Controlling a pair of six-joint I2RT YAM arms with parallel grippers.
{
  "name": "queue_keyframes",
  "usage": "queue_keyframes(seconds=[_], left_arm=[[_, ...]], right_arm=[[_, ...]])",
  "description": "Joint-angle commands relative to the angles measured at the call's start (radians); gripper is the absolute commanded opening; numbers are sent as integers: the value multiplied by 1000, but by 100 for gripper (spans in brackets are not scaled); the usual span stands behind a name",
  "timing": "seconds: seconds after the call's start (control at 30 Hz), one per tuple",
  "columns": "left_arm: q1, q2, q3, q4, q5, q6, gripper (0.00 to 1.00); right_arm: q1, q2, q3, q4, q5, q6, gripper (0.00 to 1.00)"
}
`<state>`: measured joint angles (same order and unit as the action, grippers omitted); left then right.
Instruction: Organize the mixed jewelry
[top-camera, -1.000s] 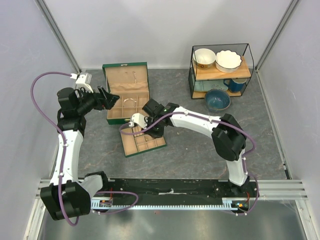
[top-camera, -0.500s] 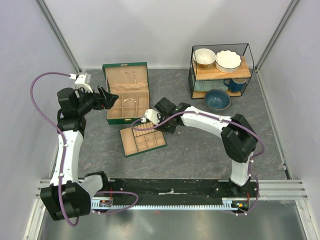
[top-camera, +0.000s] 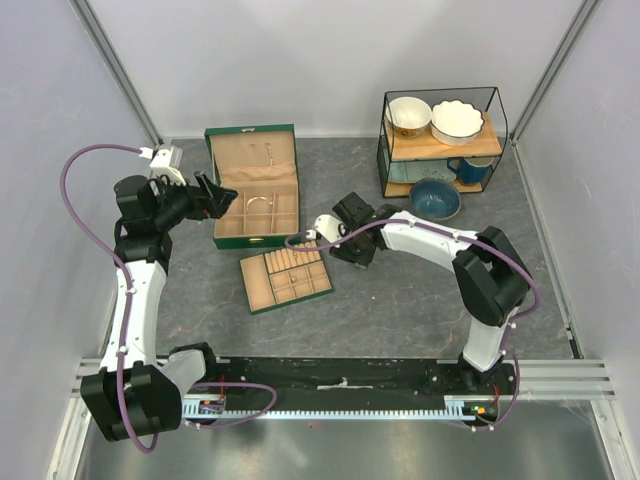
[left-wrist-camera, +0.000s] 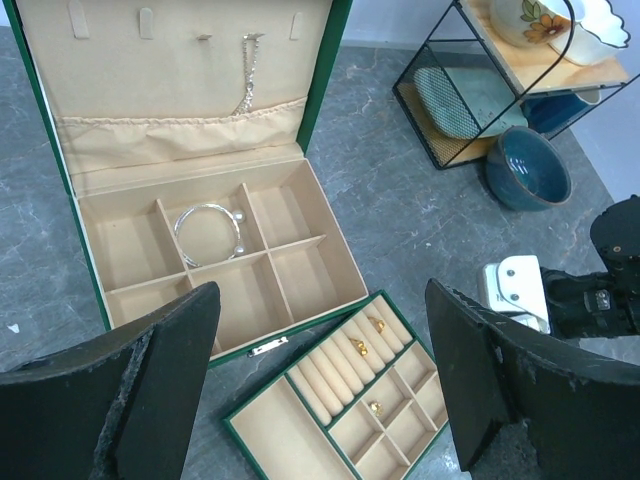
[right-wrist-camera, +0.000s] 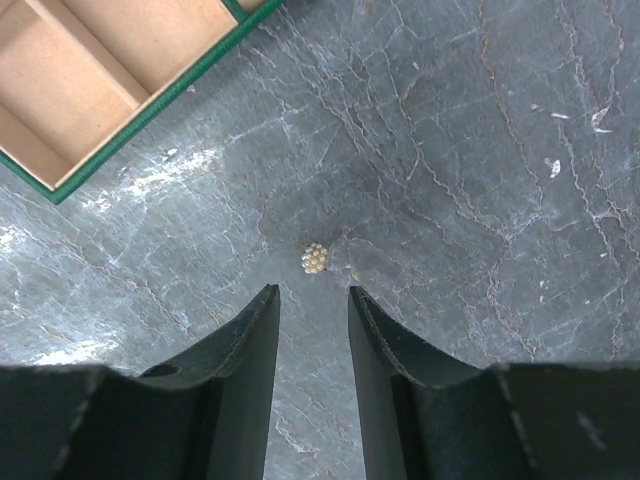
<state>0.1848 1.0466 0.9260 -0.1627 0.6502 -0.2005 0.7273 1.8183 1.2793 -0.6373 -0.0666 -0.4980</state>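
Pointed straight down with the right gripper at a small pale bead-cluster stud lying loose on the table just past the fingertips. Parted only partway and gripping nothing, with the gap lined up to straddle the stud. Parked with the left gripper above the green box, spread wide and empty, probably to keep the compartments in view. Already stored: silver bangle in a middle compartment of the box, small gold rings in the slots and one cell of the tray. A thin silver chain hanging in the lid. Well apart to the right: wire shelf and blue bowl. Nothing blocking the drop onto the stud, with only the tray corner nearby.
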Motion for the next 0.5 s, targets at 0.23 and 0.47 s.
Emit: queue_keyframes(seconds=[0.23, 0.47], left_arm=[[7, -11, 22, 23, 22, 26, 90], [5, -11, 22, 22, 22, 27, 90]], right_arm=[[-16, 33, -6, 59, -35, -10, 41], [-16, 52, -8, 62, -35, -11, 41]])
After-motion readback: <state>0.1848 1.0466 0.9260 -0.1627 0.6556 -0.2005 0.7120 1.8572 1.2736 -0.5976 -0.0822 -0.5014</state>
